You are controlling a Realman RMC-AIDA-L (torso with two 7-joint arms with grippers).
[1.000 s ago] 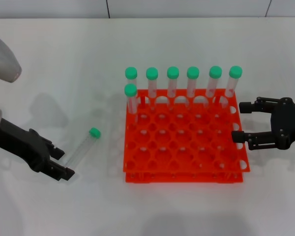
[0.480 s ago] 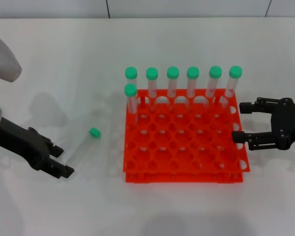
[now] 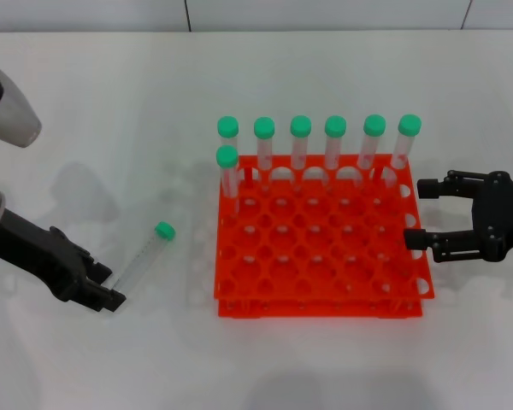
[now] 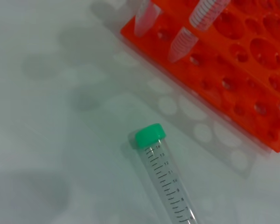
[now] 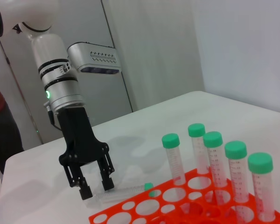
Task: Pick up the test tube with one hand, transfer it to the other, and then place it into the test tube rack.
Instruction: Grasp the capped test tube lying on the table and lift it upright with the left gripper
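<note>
The test tube [image 3: 141, 256] lies flat on the white table left of the rack, its green cap [image 3: 164, 230] pointing towards the rack. It also shows in the left wrist view [image 4: 165, 186] and the right wrist view [image 5: 123, 192]. My left gripper [image 3: 113, 288], seen too in the right wrist view [image 5: 96, 189], hangs low and open at the tube's clear bottom end, with the fingers not closed on it. The orange-red test tube rack [image 3: 321, 305] stands mid-table. My right gripper [image 3: 416, 213] is open and empty beside the rack's right edge.
Several green-capped tubes [image 3: 337, 143] stand in the rack's back row, and one [image 3: 228, 175] stands in the second row at the left. The rack's corner [image 4: 238, 79] is close to the lying tube. A wall rises behind the table.
My left gripper has closed slightly. The test tube and the right gripper have not moved.
</note>
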